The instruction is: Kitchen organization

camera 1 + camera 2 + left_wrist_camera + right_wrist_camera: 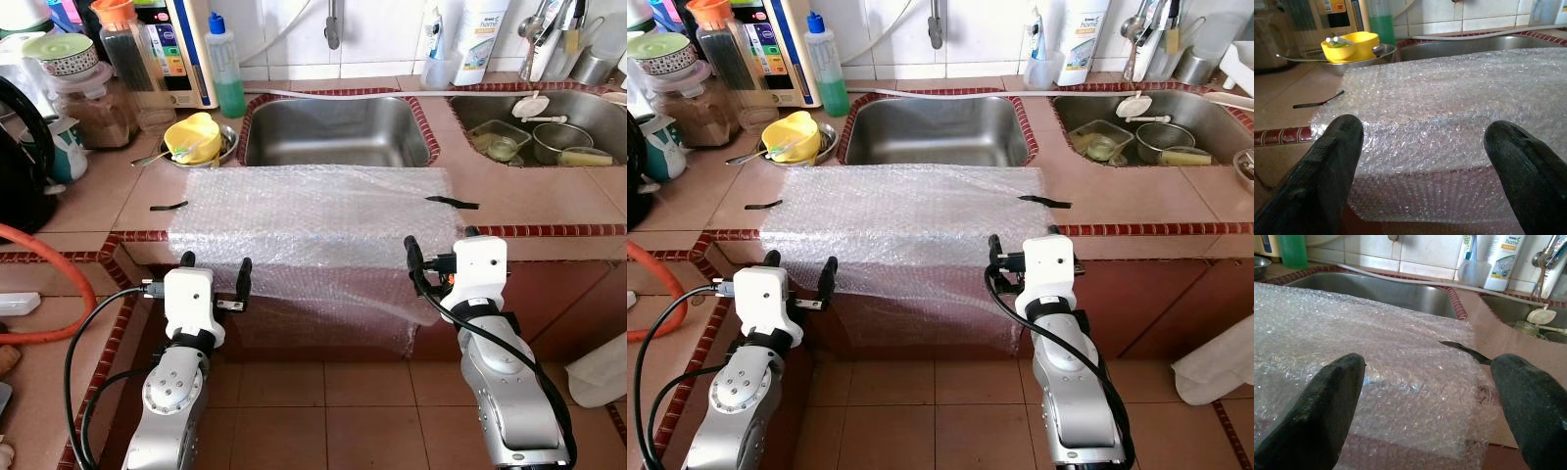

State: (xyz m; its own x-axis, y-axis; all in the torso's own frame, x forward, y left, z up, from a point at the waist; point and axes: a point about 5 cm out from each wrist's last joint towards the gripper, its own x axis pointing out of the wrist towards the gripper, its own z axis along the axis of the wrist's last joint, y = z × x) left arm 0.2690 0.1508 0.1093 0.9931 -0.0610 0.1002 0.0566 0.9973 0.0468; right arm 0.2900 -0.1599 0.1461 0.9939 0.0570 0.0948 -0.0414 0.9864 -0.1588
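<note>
both grippers, left (214, 272) and right (438, 246), released, level with wrap (309, 220) taped at 9 and 3 to stay flat

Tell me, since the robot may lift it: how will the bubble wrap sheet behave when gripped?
The bubble wrap sheet already droops over the counter edge, so it will probably sag and fold. Thin and see-through, it looks very light. Black tape strips seem to pin its ends, so it may resist.

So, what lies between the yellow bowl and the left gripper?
The near-left part of the bubble wrap sheet, seen in the left wrist view between the yellow bowl and the left gripper, fingers open.
</note>
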